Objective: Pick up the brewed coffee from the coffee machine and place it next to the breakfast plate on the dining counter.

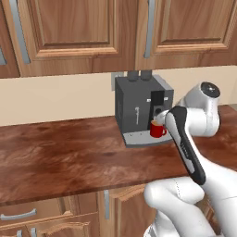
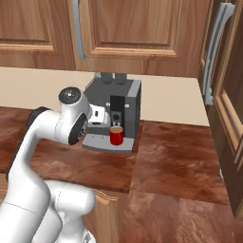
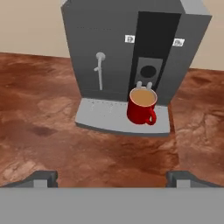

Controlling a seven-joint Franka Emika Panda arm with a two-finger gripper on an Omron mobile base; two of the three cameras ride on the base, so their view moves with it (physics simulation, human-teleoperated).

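1. On the left we see the wood counter (image 1: 69,157) under the wall cabinets (image 1: 74,32).
2. In the middle stands the coffee machine (image 1: 139,109), dark grey and boxy.
3. The red mug (image 3: 141,106) sits on the machine's light-grey drip tray (image 3: 100,114), right under the spout. It is full of light-brown coffee. Its handle points toward us and a bit to the right.
4. Our gripper (image 3: 112,177) faces the mug from in front and is not touching it. The two finger tips (image 3: 43,178) stand far apart, so the jaws are wide and hold nothing.
5. We think the job has hardly begun. We must reach in, grab the mug, lift it out, and carry it over to the breakfast plate on the dining counter.
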